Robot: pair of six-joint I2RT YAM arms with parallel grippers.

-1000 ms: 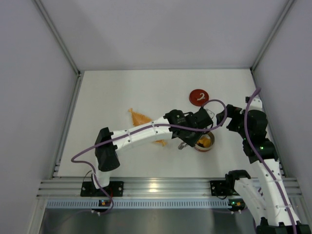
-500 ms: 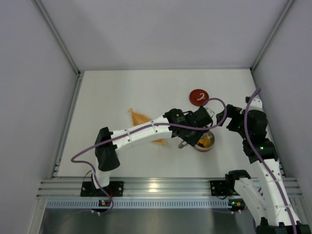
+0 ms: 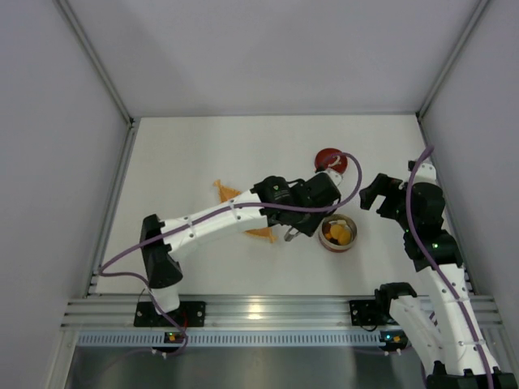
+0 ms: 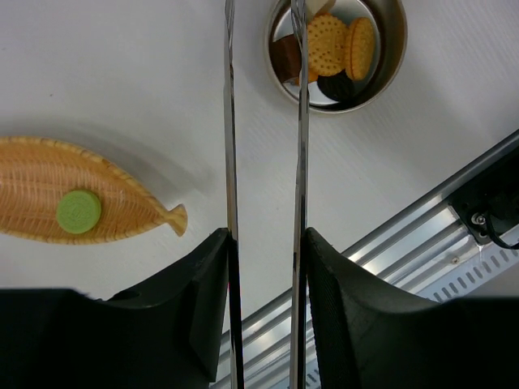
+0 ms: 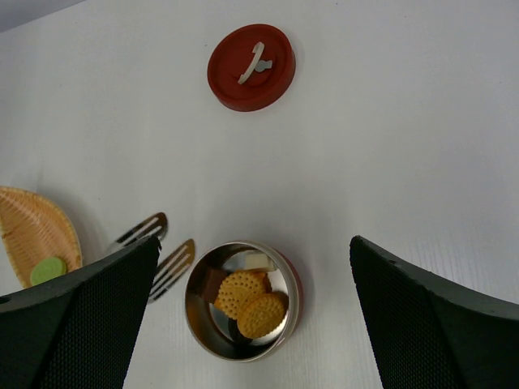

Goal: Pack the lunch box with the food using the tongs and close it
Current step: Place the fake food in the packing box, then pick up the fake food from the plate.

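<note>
The lunch box [image 5: 287,285], a shiny steel tin, stands open with food [image 5: 261,314] in it: two round biscuits, a brown piece and a white piece. My left gripper [image 4: 265,243] is shut on the tongs [image 4: 229,121]. Their arms are slightly apart and their tips [image 5: 173,266] hang just left of the tin [image 3: 338,233]. One green piece [image 4: 79,211] lies on the woven leaf dish [image 4: 130,212]. The red lid [image 5: 250,66] lies flat beyond the tin. My right gripper [image 5: 253,240] hovers open to the right of the tin, holding nothing.
The left arm [image 3: 219,219] crosses the leaf dish [image 3: 231,194] and covers part of the lid [image 3: 327,156]. The right gripper [image 3: 373,194] hangs right of the tin. An aluminium rail [image 3: 259,312] runs along the near edge, and walls close in both sides.
My left gripper has drawn back to the left from above the tin, which now shows fully. The tongs' arms have spread a little. The right arm has barely moved.
</note>
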